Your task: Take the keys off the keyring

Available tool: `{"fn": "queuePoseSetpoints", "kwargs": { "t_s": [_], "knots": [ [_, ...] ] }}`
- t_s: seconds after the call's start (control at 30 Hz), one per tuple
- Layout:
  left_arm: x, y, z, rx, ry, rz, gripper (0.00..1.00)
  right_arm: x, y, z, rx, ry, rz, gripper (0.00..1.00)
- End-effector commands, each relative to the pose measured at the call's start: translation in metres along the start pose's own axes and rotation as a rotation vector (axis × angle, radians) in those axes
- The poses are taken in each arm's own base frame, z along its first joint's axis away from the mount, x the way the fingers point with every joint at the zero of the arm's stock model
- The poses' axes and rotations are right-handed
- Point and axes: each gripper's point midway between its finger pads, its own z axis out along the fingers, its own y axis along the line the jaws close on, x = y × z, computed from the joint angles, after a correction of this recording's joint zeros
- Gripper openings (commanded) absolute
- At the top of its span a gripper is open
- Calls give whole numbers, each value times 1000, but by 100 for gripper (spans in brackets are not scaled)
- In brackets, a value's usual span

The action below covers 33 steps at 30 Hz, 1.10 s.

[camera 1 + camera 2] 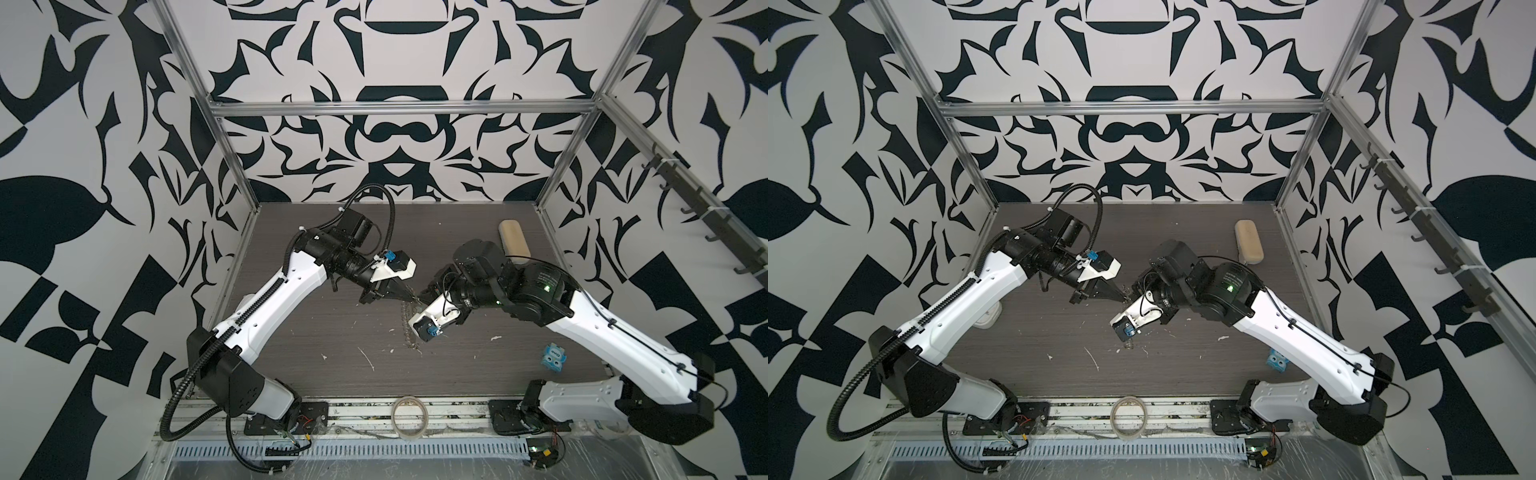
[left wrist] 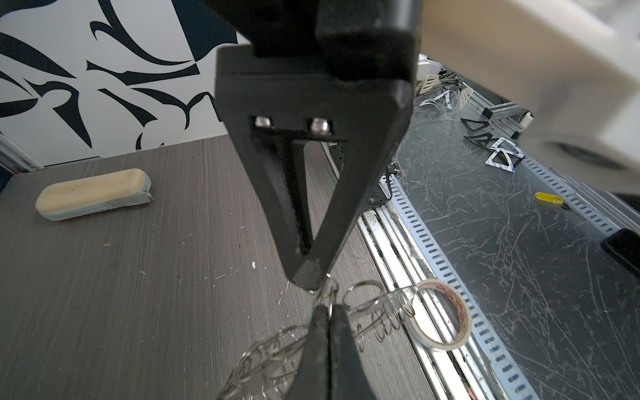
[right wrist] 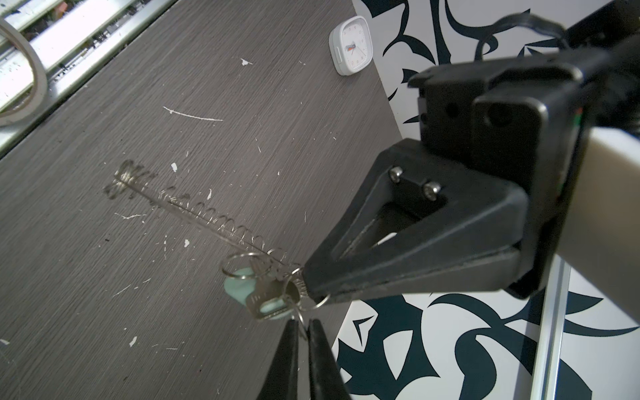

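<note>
- The left hand [image 3: 306, 289] is clamped fully shut on the wire loops at the raised rim of the keyring [image 3: 214, 227], over the middle of the worktop [image 1: 332, 332]. I judge it the anchor: it should simply grip firmly and not twist.
- The keyring stands on edge, so the right wrist view shows it as a thin line fringed with loops. In both top views its long line runs from where the hands meet toward the worktop's front edge. Whether its low rim touches the worktop I cannot tell.
- The key [image 3: 263, 301] with its pale tag hangs tight under the held rim, just beside the tips of both hands. It lies across the tag, and the pair seems to point away from the hands, slantwise to the keyring's line. The blade's tip is too cluttered to make out.
- The right hand [image 3: 302, 323] is closed to a narrow slit on a small wire ring [image 3: 300, 317], apparently the one carrying the key.
- The step in hand looks like working that ring off its loop. Done well, the right hand would lead the ring along the loop's wire rather than tug straight out. It would also keep the pinch on the wire and clear of the key, and move slowly so the thin wire does not slip free.
</note>
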Motion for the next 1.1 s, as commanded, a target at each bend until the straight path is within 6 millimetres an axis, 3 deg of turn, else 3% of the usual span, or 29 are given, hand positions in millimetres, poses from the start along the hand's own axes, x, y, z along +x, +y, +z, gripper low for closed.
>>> {"fn": "queuePoseSetpoints", "kwargs": {
  "t_s": [0.0,0.2,0.67,1.07],
  "knots": [
    [-11,-6,-4,19,-38,1,0,-4,-5,-5,21,-7,-8,8],
    [-10,-6,-3,17,-39,3,0,-8,-3,-4,15,-27,1,0],
    [-17,-9,-7,0,-49,32,0,-32,-33,-46,138,-399,314,0],
    [-24,-9,-11,-26,-58,58,0,-22,-48,-50,175,-744,596,0]
  ]
}}
